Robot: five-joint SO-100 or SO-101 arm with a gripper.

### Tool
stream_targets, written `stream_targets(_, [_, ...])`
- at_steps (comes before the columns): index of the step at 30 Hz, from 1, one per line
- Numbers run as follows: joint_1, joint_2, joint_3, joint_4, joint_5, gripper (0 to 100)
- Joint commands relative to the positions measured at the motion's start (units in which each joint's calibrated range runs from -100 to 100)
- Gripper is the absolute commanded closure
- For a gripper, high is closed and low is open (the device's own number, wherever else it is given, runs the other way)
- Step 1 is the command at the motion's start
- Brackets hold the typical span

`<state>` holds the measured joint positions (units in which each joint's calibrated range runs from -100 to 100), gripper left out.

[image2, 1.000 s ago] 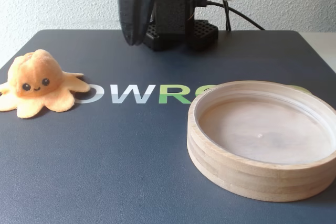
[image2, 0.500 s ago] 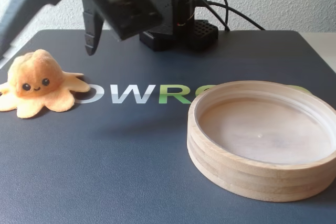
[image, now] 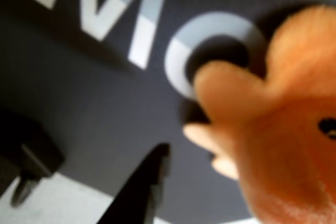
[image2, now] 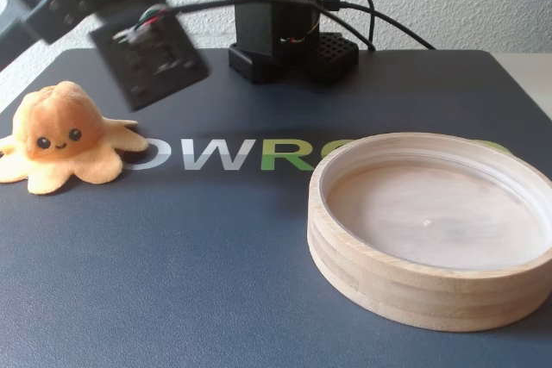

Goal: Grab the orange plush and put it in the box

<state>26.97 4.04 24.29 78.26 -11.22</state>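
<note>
Resting on dark mat (image2: pixel 216 256) at left edge in fixed view: orange plush (image2: pixel 62 135), soft, rounded. Box (image2: pixel 405 286): layered wood, round, well apart right. Gripper (image: pixel 89 192) jaw state: cannot tell.

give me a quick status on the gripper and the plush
Gripper not clearly visible, state unknown, arm above the mat. Orange plush sitting on mat, ungrasped. Box empty, path clear.
</note>
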Motion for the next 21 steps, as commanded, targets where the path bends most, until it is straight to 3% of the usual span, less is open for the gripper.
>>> stream_targets(1, [0.9,2.4,-2.4,-2.3,-0.3,40])
stream_targets(4, [2.0,5.4,-2.5,-5.7,-0.1,41])
stream_targets(6, [2.2,5.9,-2.5,-7.2,0.1,49])
stream_targets(7, [1.9,5.9,-2.5,-7.5,0.1,54])
stream_targets(8, [1.5,5.9,-3.6,-7.5,0.1,66])
stream_targets(14, [-1.5,6.1,-8.2,-6.7,0.2,99])
stream_targets(21, [-13.3,4.9,-18.2,6.1,-0.3,99])
